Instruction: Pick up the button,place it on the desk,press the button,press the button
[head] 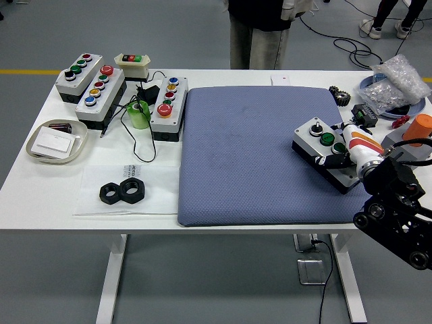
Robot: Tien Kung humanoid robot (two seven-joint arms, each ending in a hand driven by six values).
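Note:
A small grey button box (324,154) with a black base, a green button and a black knob lies tilted on the right part of the blue-grey pad (250,152). My right hand (347,152), white with orange trim, is wrapped around the box's right end, with dark fingertips on its near side. The black right arm (398,202) comes in from the lower right corner. The left arm is out of view.
Three grey button boxes (169,106) and a cream one (132,63) stand at the back left, beside a green tape roll (140,115) and cables. A tray (57,140) and two black nuts (123,192) lie left. Clutter, an orange cup (418,128) and a bag (398,81) fill the right. A person (260,30) stands beyond.

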